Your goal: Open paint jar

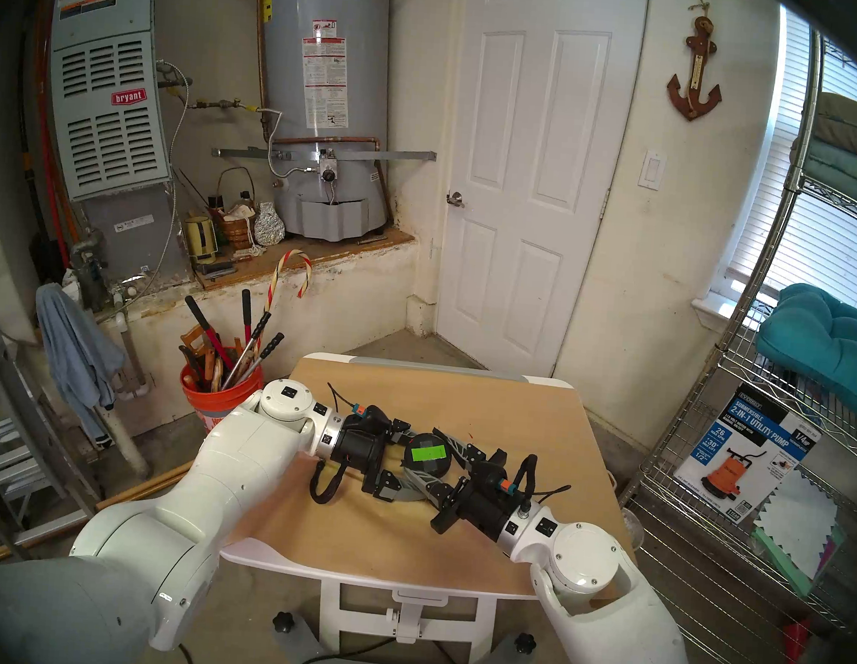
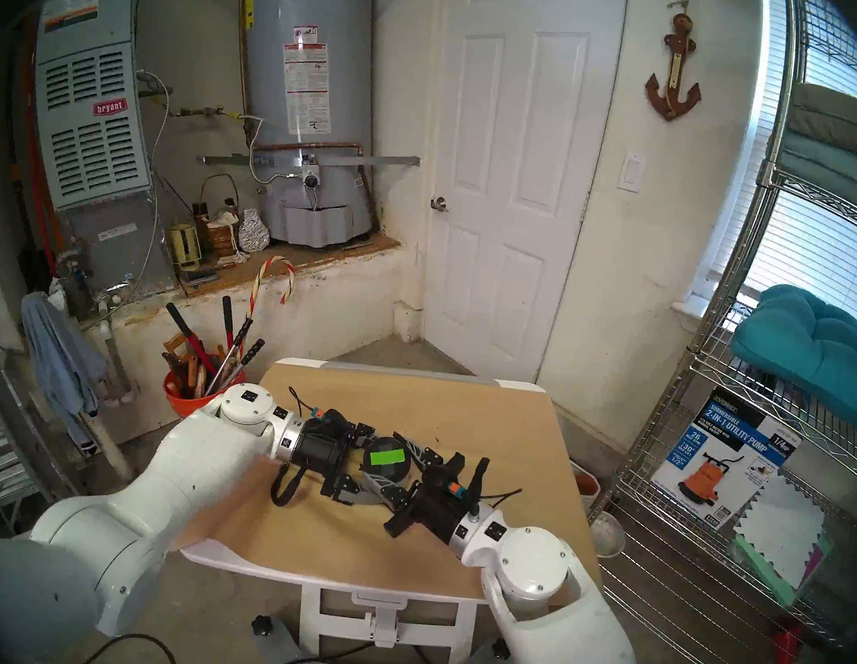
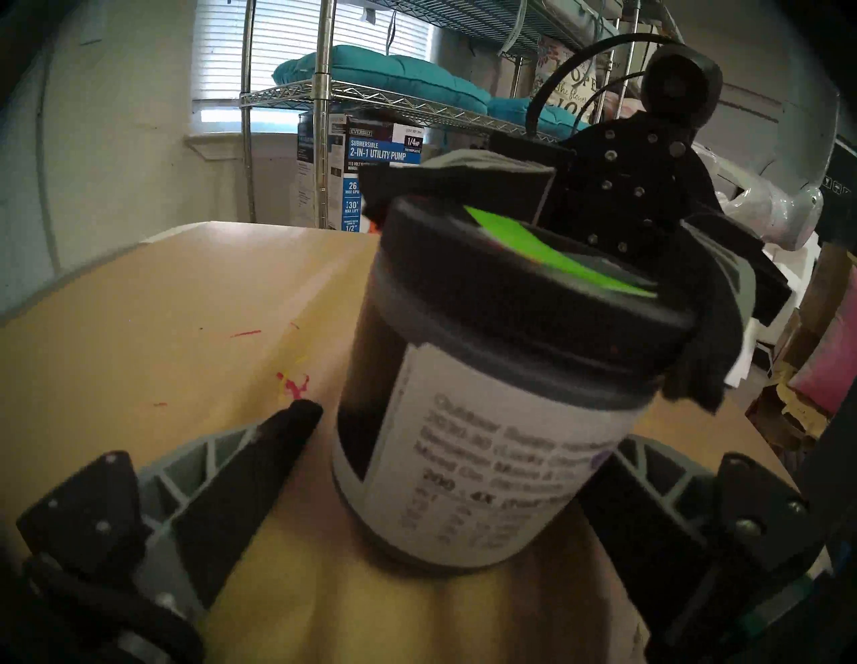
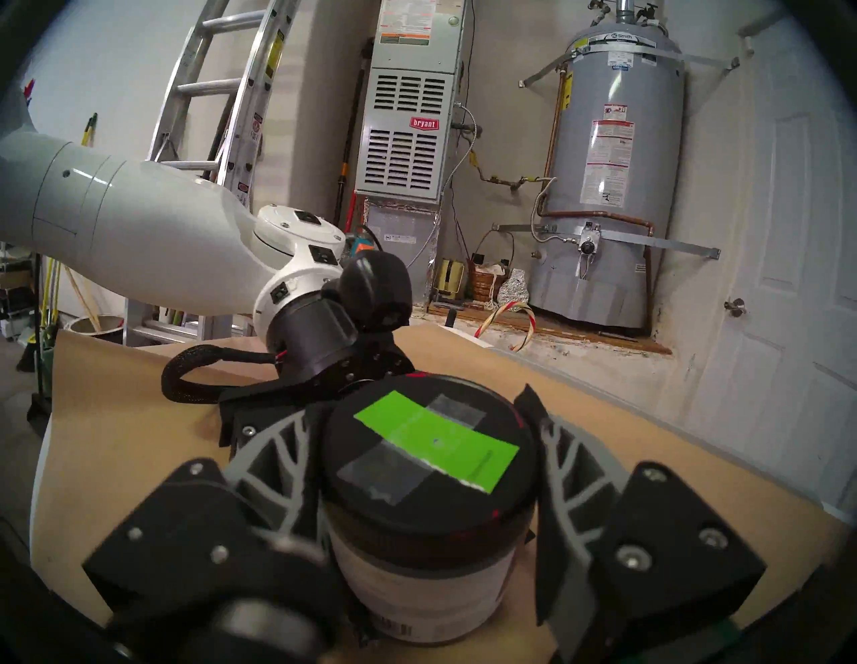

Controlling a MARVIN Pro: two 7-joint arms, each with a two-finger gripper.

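Note:
The paint jar (image 1: pixel 427 469) stands upright at the middle of the table (image 1: pixel 399 551). Its black lid (image 4: pixel 408 505) carries grey tape and a bright green rectangle, and its white label (image 3: pixel 487 463) has printed text. My right gripper (image 4: pixel 426 417) comes in from the right and is shut on the lid, one finger on each side. My left gripper (image 3: pixel 463 436) comes in from the left, low, with the jar body between its fingers. It is open: its left finger (image 3: pixel 259 463) stands clear of the jar and the other sits at the label. The paint inside is hidden.
An orange bucket (image 1: pixel 216 404) of long-handled tools stands on the floor off the table's far left corner. A wire shelf (image 1: pixel 764 452) with a pump box is on the right. Small red and yellow paint spots (image 3: pixel 292 385) mark the tabletop.

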